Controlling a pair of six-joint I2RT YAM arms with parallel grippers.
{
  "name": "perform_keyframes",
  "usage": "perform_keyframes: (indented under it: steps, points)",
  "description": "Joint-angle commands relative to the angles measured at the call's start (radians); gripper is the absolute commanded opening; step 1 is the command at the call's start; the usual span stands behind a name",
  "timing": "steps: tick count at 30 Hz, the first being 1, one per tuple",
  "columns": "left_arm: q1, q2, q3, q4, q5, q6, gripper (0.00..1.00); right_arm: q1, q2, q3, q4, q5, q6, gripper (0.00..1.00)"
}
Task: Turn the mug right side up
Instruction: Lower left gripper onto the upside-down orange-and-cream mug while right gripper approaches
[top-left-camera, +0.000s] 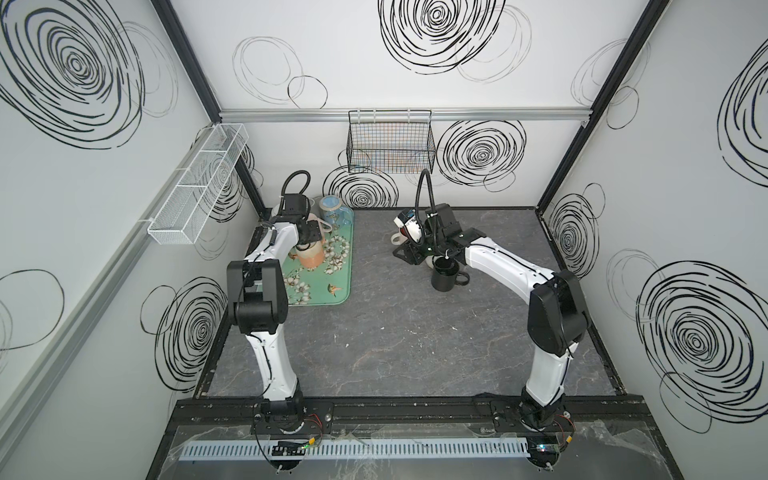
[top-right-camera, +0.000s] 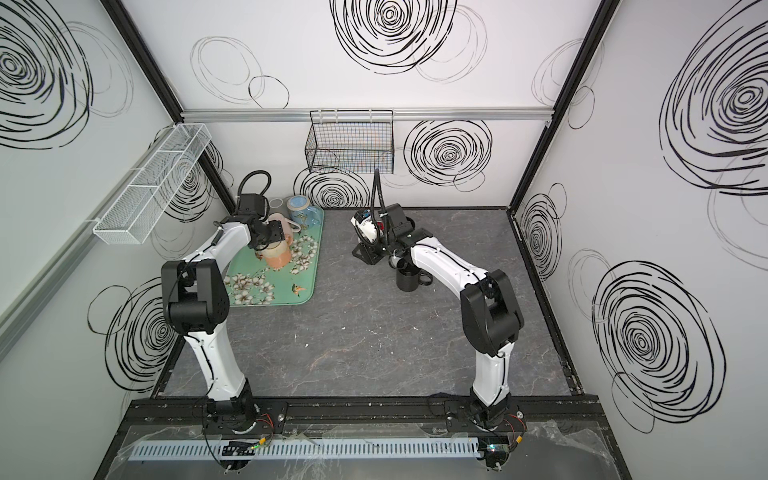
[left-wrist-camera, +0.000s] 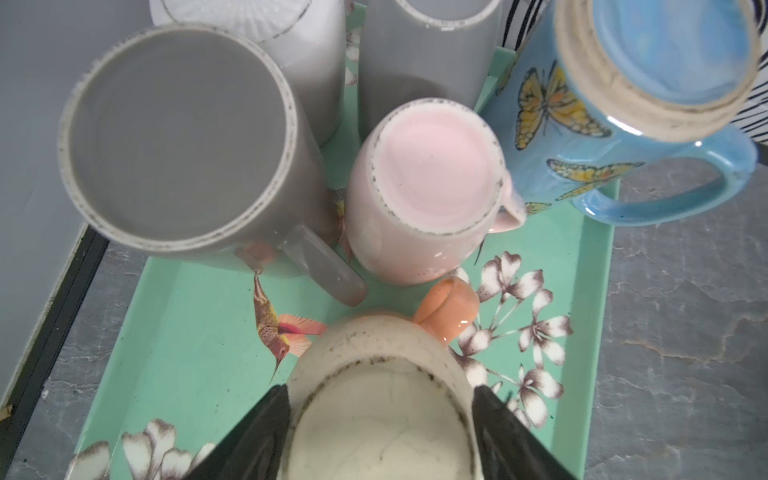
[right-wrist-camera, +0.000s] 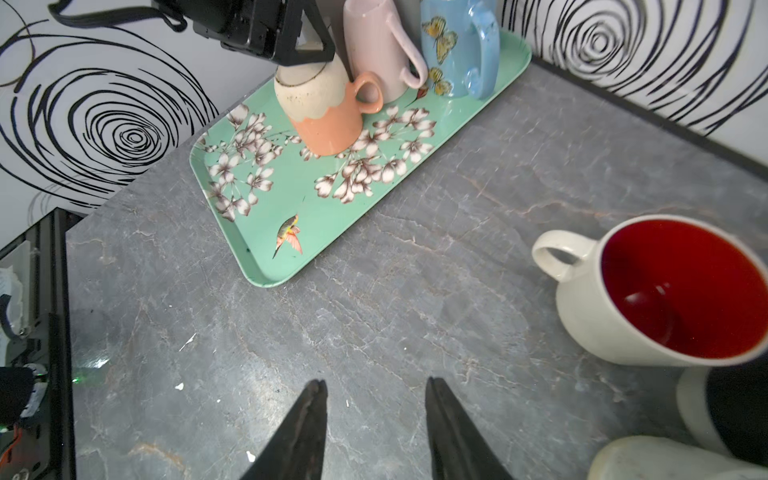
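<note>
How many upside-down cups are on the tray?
6: orange cup between the jaws, pink cup, blue cup, big grey cup, far grey cup and white cup. Others may hide.

White panel walls (top-left-camera: 374, 62) scrawled with black swirls closed in three sides, evenly lit. Below spread a grey, marble-veined tabletop (top-left-camera: 374, 332). A black wire basket (top-left-camera: 390, 145) hung from the back wall's silver aluminium rail (top-left-camera: 291, 114), and a long white mesh basket (top-left-camera: 199, 183) hugged the left wall.

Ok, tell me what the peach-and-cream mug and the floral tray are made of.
Peach-and-cream mug: likely glazed ceramic; glossy handle, speckled cream glaze, crackled base. Floral tray: probably plastic or melamine; thin moulded rim, smooth printed surface.
</note>
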Motion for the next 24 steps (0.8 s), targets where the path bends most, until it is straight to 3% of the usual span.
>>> perform_keyframes:
  steps: [1, 11, 15, 20, 24]
  points:
    - [-0.005, 0.023, 0.022, -0.006, 0.061, 0.036, 0.73, 0.02, 0.025, 0.051, -0.057, -0.063, 0.035, 0.42]
    - [-0.081, 0.018, -0.007, -0.077, 0.117, 0.146, 0.67, 0.041, 0.138, 0.15, -0.128, -0.073, 0.017, 0.43]
    - [-0.143, -0.019, -0.06, -0.089, 0.088, 0.243, 0.67, 0.042, 0.208, 0.2, -0.126, 0.013, 0.034, 0.42]
    - [-0.206, -0.069, -0.114, -0.114, 0.073, 0.341, 0.66, 0.043, 0.355, 0.395, -0.242, 0.057, 0.068, 0.42]
    - [-0.227, -0.126, -0.149, -0.112, 0.063, 0.366, 0.66, 0.043, 0.42, 0.466, -0.196, 0.034, 0.133, 0.41]
